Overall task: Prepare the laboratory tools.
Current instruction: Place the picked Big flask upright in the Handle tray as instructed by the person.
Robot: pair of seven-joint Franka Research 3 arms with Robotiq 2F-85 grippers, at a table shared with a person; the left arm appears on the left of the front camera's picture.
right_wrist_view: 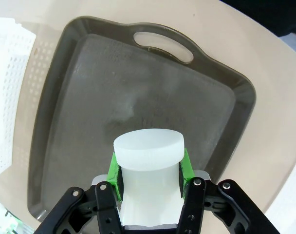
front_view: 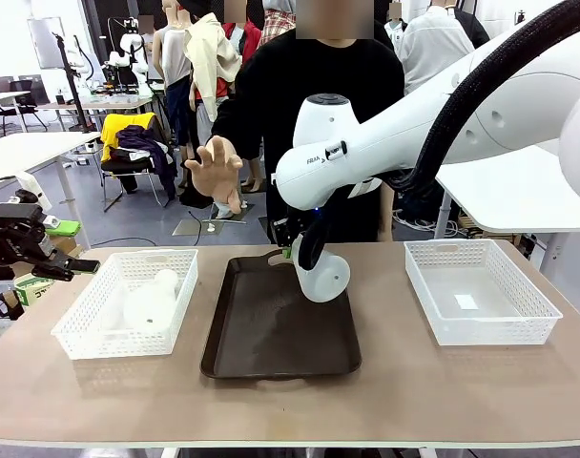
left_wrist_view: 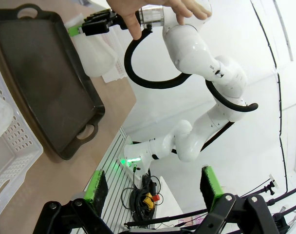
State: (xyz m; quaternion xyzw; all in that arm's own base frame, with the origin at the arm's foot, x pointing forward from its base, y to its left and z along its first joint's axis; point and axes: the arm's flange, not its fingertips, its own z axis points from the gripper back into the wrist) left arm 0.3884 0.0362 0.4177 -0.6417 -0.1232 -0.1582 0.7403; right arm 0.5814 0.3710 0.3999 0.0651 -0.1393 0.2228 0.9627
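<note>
right fingers (right_wrist_view: pixel 184 168) pinch a flask (right_wrist_view: pixel 147 151) (left fingers (left_wrist_view: pixel 210 183) wide, empty).

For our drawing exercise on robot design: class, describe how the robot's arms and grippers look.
White, rounded right arm with small black lettering and a black ribbed hose. Black two-finger left gripper and right gripper, green pads.

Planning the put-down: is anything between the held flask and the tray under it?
Nothing visible. The right gripper holds the flask by its neck over the tray, whose floor is bare. The person's hand is raised higher than the flask, not under it.
</note>
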